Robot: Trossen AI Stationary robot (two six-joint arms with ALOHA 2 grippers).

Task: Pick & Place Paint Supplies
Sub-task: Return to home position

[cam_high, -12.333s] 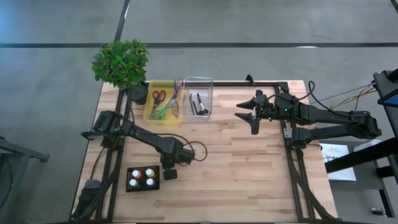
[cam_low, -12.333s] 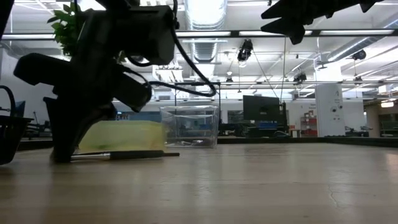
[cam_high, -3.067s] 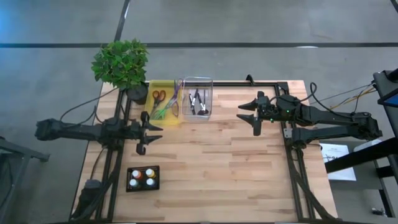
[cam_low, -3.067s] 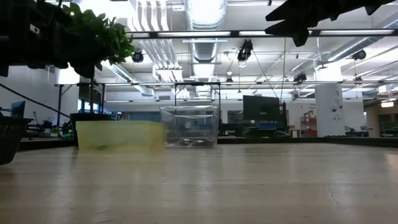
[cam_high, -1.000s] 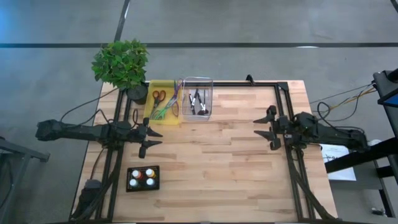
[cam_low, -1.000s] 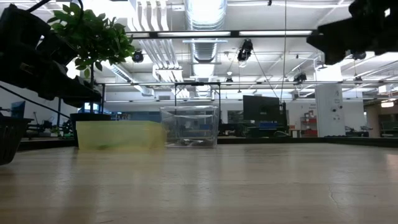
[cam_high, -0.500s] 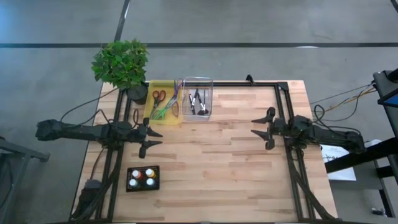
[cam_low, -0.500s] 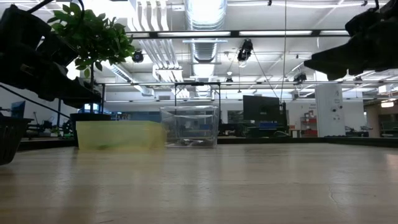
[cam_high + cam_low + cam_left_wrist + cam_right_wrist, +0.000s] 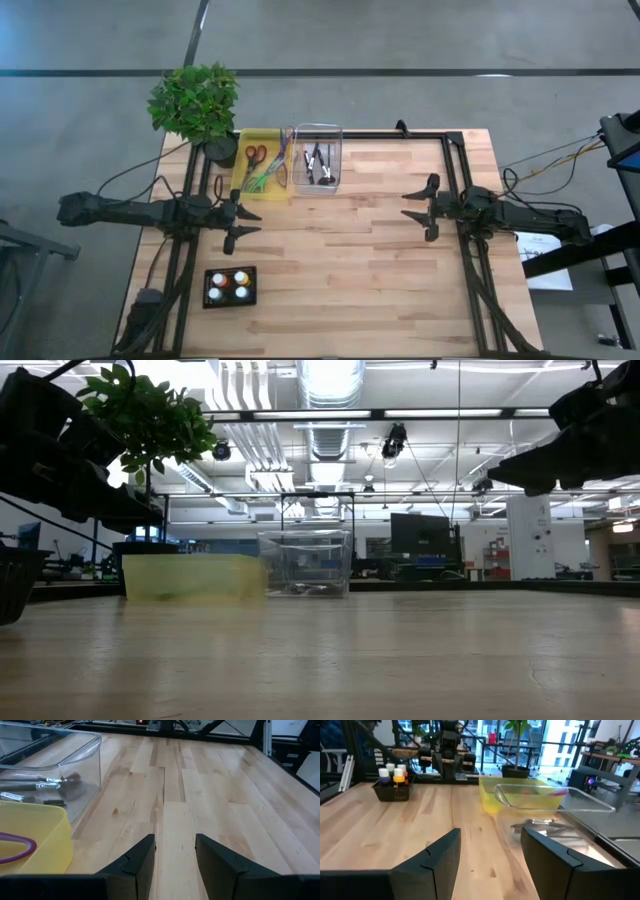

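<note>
The brushes (image 9: 318, 165) lie in the clear bin (image 9: 339, 150) at the table's far edge. From the low view we can barely make them out (a dark smear on the bin floor). The bottles (image 9: 229, 287) stand in a black tray (image 9: 250, 301) near the left arm. The left gripper (image 9: 243, 222) hovers with fingers parted, unchanged from a second ago. The right gripper (image 9: 415, 207), fingers also parted, has drawn back toward the right edge since three seconds ago.
</note>
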